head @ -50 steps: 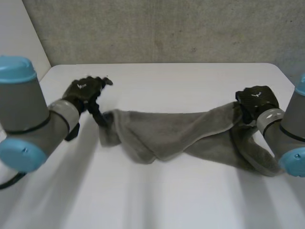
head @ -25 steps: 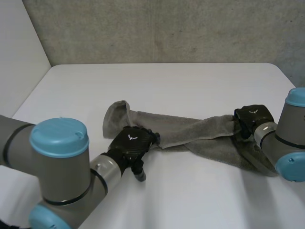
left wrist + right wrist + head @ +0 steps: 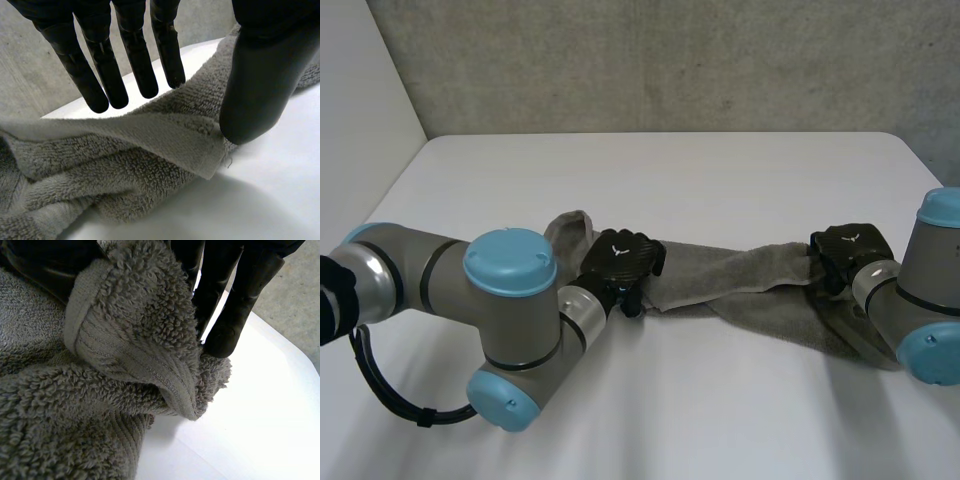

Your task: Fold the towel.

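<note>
Right hand [image 3: 847, 252] grips one towel [image 3: 720, 280] end while the left hand [image 3: 620, 262], fingers straight, straddles a corner [image 3: 210, 160] and should pinch it squarely.

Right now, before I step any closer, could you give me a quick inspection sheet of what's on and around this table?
surface: white table, smooth, no stains seen.
job's things: one grey towel, rumpled and twisted into a long strip between the two hands, not yet folded.
clutter: nothing seen.
hands: left hand open, with straight fingers and thumb either side of a towel corner near the strip's left end; right hand shut on the towel's right end, with cloth bunched in its fingers.
cables: a black cable looping down from the left arm.
surroundings: grey concrete wall behind the table.
</note>
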Robot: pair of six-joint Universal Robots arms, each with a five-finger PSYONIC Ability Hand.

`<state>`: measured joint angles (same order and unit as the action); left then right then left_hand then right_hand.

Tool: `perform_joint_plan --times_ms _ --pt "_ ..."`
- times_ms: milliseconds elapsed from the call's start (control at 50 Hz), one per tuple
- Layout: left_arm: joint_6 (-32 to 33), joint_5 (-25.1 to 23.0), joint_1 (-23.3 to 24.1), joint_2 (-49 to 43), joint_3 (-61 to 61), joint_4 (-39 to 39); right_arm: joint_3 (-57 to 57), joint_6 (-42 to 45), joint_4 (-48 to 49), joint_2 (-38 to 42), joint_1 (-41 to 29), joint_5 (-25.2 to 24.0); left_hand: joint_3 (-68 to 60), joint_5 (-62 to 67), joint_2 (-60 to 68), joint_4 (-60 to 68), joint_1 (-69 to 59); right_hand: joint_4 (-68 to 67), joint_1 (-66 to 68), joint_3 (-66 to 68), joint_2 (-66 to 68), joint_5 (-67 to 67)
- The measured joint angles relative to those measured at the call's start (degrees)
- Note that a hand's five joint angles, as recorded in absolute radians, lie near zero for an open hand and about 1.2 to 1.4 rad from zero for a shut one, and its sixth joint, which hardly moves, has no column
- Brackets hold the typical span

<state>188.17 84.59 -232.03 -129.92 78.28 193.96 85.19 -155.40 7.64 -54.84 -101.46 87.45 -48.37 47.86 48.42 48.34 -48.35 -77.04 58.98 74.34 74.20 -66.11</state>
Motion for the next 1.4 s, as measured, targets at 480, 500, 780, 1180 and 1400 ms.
perform_joint_plan --times_ms 480,500,780,1180,1400 --pt "8.6 5.7 -0.1 -0.3 2.0 0.4 0.0 0.2 0.0 0.0 0.0 0.0 3.2 -3.0 -3.6 -3.6 3.6 0.0 0.0 0.0 0.0 0.0" --pt "9.0 6.6 -0.1 -0.5 2.1 0.5 0.0 0.2 0.0 0.0 0.0 0.0 3.5 -3.4 -4.0 -4.0 3.9 0.0 0.0 0.0 0.0 0.0" --pt "9.1 9.4 -0.1 -1.6 2.1 2.6 0.1 0.2 0.0 0.1 0.1 0.0 -13.8 13.6 13.6 13.9 -13.7 0.0 0.0 0.0 0.0 0.0" --pt "7.1 9.7 -0.8 11.2 4.5 2.1 -0.2 0.5 -0.8 -2.9 0.3 0.3 -39.8 36.9 37.3 36.8 -33.8 -0.1 0.0 0.0 0.0 0.0" --pt "-1.2 9.5 -3.5 31.3 3.3 -3.1 -4.0 4.6 -13.7 -25.2 0.2 -2.7 -40.0 37.0 37.3 38.4 -34.0 -0.1 0.0 0.0 0.3 0.0"
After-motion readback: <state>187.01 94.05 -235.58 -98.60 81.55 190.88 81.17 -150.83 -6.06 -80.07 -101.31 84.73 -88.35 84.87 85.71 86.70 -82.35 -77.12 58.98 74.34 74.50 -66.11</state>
